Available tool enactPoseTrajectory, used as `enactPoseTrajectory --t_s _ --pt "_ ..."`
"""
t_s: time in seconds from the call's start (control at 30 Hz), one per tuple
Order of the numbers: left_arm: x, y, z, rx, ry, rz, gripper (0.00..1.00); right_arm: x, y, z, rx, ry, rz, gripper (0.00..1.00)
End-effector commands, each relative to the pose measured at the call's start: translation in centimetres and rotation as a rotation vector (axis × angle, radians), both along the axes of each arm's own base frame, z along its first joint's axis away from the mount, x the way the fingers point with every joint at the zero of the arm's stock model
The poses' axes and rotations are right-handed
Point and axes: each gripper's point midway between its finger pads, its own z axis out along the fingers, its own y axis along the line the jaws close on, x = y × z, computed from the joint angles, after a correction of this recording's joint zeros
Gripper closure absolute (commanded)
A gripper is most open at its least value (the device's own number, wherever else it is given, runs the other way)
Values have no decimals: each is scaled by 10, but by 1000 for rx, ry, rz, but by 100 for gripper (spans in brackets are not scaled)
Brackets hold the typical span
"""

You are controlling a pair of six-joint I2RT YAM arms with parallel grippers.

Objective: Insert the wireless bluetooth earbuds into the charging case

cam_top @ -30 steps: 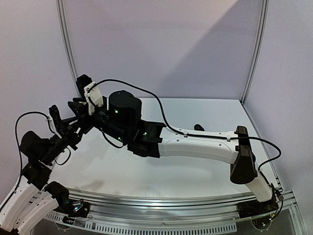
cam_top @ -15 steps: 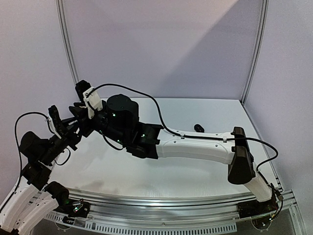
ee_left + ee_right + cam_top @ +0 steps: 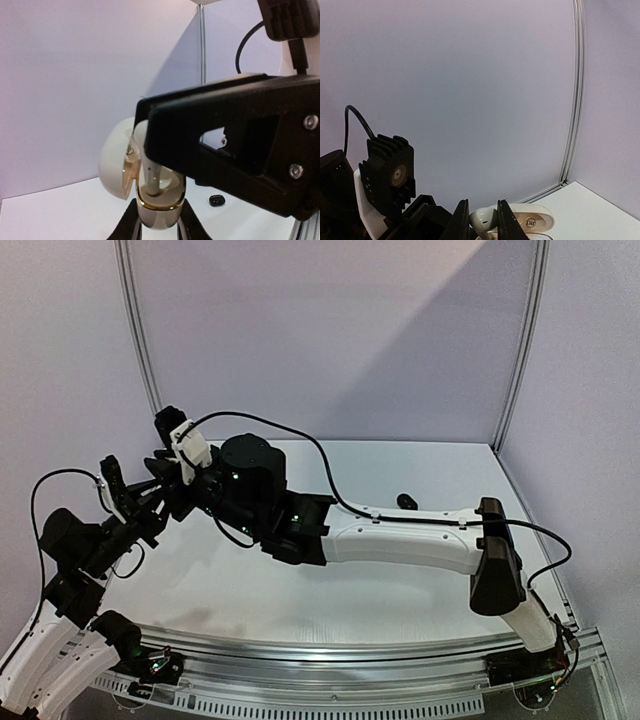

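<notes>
My left gripper (image 3: 158, 226) is shut on a white charging case (image 3: 159, 212) with a gold rim, holding it upright. Its lid (image 3: 115, 160) is swung open to the left. My right gripper (image 3: 484, 222) is shut on a white earbud (image 3: 485, 219) by its head and comes at the case from the side. The earbud's stem (image 3: 151, 176) stands inside the case's opening. In the top view the two grippers meet at the table's left, left gripper (image 3: 150, 496) and right gripper (image 3: 168, 483), and they hide the case there. A black oval thing lies loose on the table.
The white table (image 3: 330, 590) is walled by pale panels with metal corner posts (image 3: 520, 350). The right arm (image 3: 400, 540) stretches across the table from right to left. The loose black oval thing lies behind the case in the left wrist view.
The right wrist has shifted slightly left toward the left gripper, then stayed still. Both grips are unchanged.
</notes>
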Motion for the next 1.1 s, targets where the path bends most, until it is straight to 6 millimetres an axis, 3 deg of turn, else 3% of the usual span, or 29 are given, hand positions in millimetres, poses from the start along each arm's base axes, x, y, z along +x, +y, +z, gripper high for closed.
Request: enactPoseTrajectory --t_s 0.0,0.4,0.47,0.57,0.77,1.07 --pt "-6 -1 12 -21 -37 -15 100 4 -10 9 -26 -23 -27 100" --pt "-5 -1 14 -24 -38 -11 100 5 -4 -14 -71 2 -22 100" --pt "-4 0 14 -26 -37 -9 100 7 -5 -19 -75 8 -28 96" --pt "-5 -1 14 -24 -37 -11 100 8 -9 -20 -63 19 -40 87" --pt "-6 -1 14 -21 -40 -18 100 10 -12 -17 -53 18 -52 78" --pt "-9 -5 12 -4 -43 -42 100 12 -12 -12 -41 13 -58 76"
